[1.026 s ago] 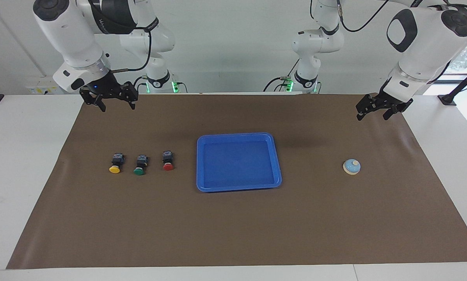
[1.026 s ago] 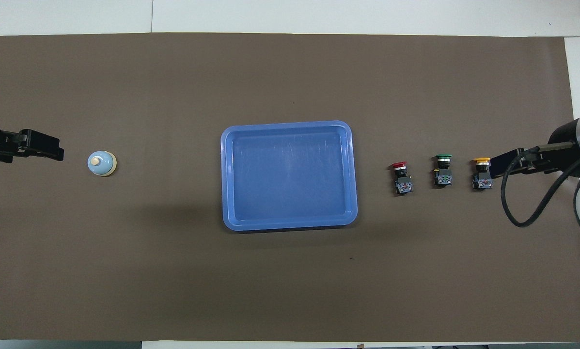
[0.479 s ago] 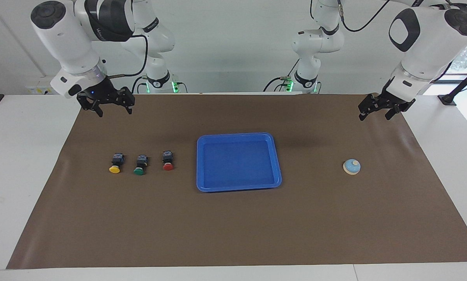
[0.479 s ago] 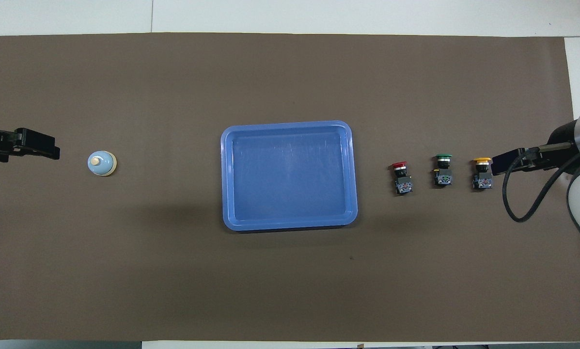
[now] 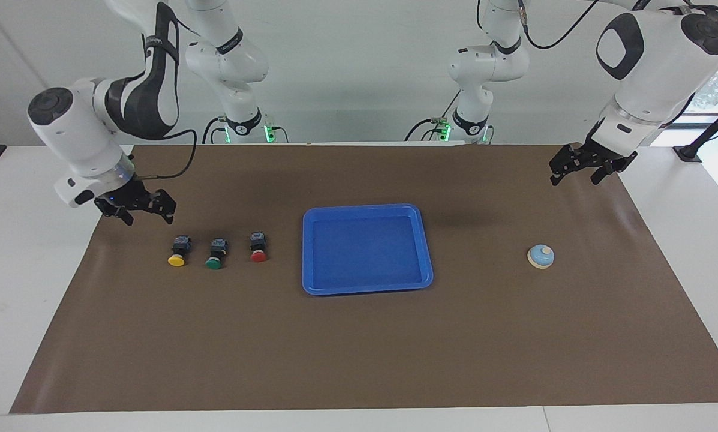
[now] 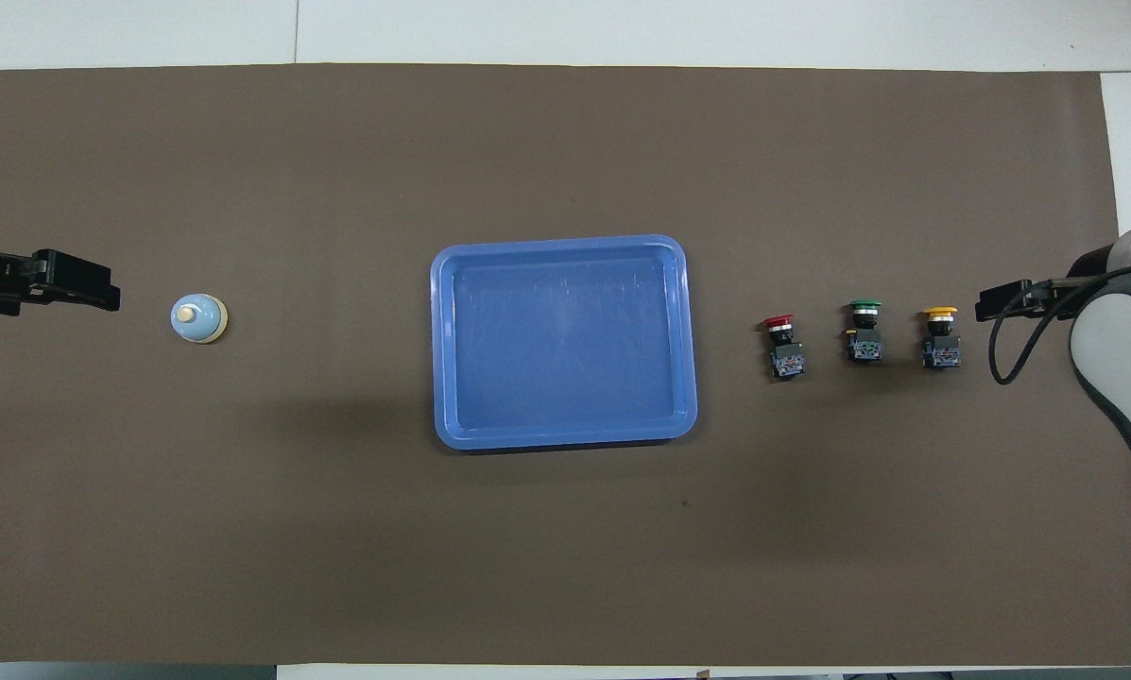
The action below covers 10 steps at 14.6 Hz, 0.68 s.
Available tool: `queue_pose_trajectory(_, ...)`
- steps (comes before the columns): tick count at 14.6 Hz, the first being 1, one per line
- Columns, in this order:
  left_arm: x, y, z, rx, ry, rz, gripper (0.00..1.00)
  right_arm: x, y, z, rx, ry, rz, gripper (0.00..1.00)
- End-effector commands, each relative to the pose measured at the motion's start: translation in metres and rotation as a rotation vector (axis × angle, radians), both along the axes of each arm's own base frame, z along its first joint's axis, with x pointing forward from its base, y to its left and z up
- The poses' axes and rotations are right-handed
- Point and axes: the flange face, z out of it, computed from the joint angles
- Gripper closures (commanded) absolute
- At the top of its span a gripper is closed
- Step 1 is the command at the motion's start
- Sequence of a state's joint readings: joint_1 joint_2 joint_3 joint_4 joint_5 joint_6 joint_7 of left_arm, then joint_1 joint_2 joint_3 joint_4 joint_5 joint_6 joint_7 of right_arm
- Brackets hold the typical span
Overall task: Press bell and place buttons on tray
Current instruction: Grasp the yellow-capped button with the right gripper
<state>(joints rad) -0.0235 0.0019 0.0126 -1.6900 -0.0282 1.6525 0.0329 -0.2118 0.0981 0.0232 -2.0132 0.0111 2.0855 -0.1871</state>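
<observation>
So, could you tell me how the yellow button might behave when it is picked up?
The yellow button lies on its side with a wide round cap and blocky black body, so it probably won't roll far. It looks rigid. The cap end may make it tilt if gripped off-centre.

White arms w/ black joint caps, black cables, green base lights; black fingers (image 5: pixel 595 171).

Tray mid-bench, bell and buttons at the two ends

The tray (image 5: pixel 367 290) lies in the middle of the mat (image 5: pixel 359 360) on the bench (image 5: pixel 29 240). The bell (image 5: pixel 540 257) sits well apart toward the left arm's end. Three buttons (image 5: pixel 217 251) lie in a row toward the right arm's end, level with the tray, none on it.
</observation>
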Motion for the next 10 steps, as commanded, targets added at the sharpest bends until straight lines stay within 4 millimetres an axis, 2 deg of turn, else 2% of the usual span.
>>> queue_pose_trajectory(1, 0.001, 0.001, 0.005, 0.001, -0.006, 0.005, 0.0, -0.017, 0.011, -0.028, -0.006, -0.014, 0.019, 0.0)
queue_pose_trajectory(6, 0.001, 0.003, 0.005, 0.002, -0.006, 0.008, 0.0, -0.032, 0.012, -0.065, -0.007, -0.019, 0.013, 0.0)
queue_pose_trajectory(10, 0.001, 0.003, 0.005, 0.002, -0.006, 0.008, 0.0, -0.035, 0.007, -0.093, -0.003, -0.004, 0.008, 0.0)
